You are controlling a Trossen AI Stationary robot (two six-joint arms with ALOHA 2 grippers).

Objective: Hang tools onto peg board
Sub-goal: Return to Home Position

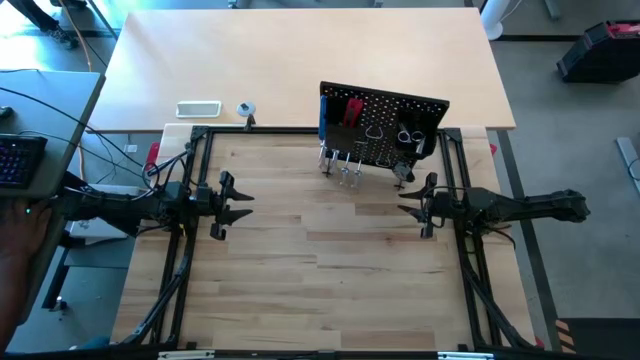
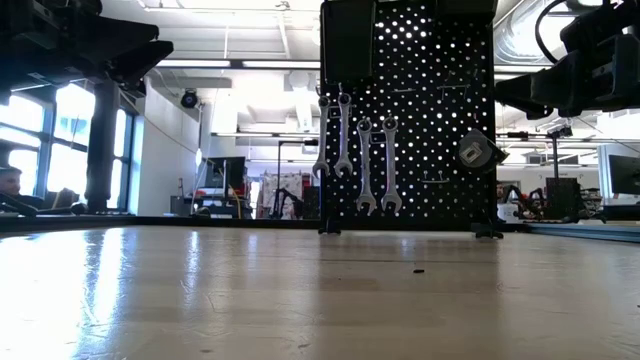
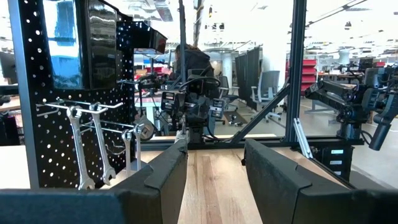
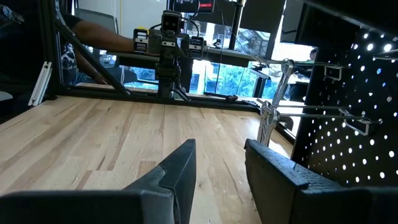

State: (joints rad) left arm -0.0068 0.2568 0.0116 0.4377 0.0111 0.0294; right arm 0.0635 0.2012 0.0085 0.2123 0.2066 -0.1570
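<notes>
The black peg board [image 1: 385,128] stands upright on short legs at the table's far side, right of the middle. Several silver wrenches [image 2: 355,150] hang from its hooks by their upper ring ends; they also show in the left wrist view [image 3: 87,146]. A red-handled tool [image 1: 352,110] and a round grey item [image 2: 475,150] hang on the board too. My left gripper [image 1: 240,205] is open and empty over the table's left side. My right gripper [image 1: 410,205] is open and empty, just on the near side of the board's right end.
A white tray [image 1: 198,108] and a small round object [image 1: 246,110] lie on the pale table beyond the far edge. A black tubular frame [image 1: 200,135] runs round the wooden table. Bare wood [image 1: 320,260] lies between and on the near side of the arms.
</notes>
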